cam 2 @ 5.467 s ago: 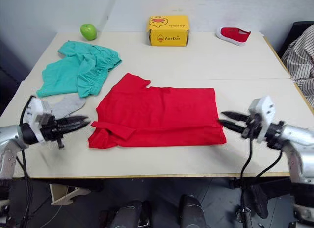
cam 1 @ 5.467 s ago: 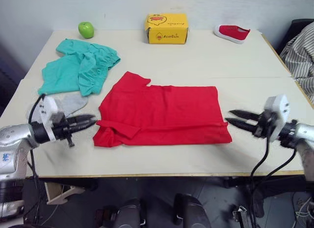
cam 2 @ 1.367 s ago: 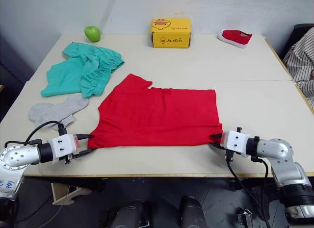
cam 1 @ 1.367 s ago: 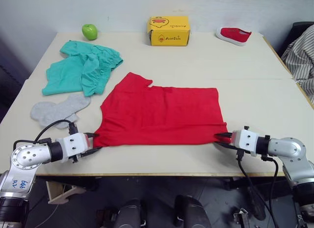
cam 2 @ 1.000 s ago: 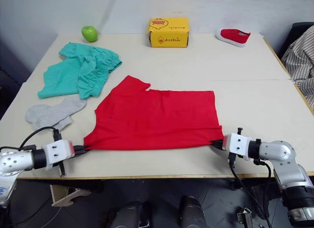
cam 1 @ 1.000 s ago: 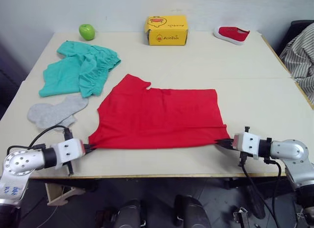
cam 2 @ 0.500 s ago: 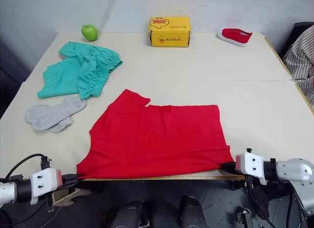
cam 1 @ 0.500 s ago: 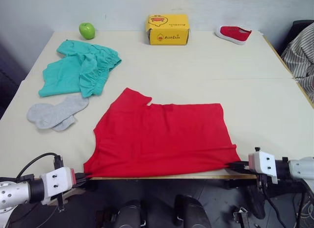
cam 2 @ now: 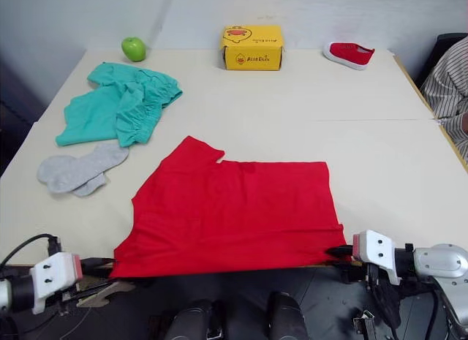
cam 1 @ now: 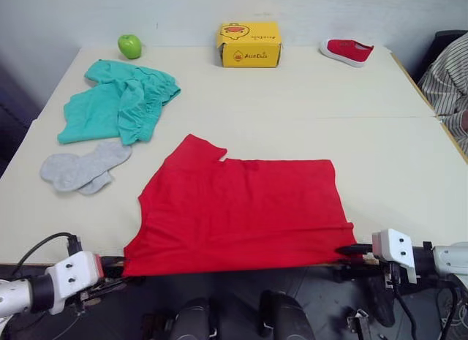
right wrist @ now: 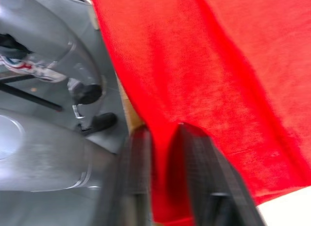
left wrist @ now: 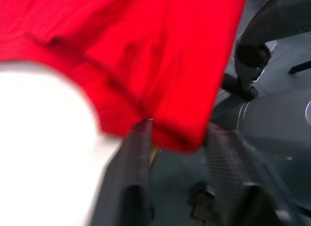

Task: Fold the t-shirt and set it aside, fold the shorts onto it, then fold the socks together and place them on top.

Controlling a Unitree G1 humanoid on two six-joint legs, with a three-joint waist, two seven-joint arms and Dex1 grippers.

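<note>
Letting go of the two near corners of the t-shirt [cam 1: 241,208], I have the left pincer [cam 1: 117,267] at the lower left of the frame and the right pincer [cam 1: 349,249] at the lower right, each opening on red cloth at the front edge of the desk [cam 1: 292,91]. From them the shirt spreads away toward the middle of the frame, lying flat, its long axis running left to right between my two arms, its near hem hanging just over the desk's edge. Each arm is at its own corner, and the shirt has been drawn toward me, not folded away. Beyond, in the upper left, lie the shorts [cam 1: 117,99] and, just below them, the socks [cam 1: 82,167], both well apart from the shirt.
</note>
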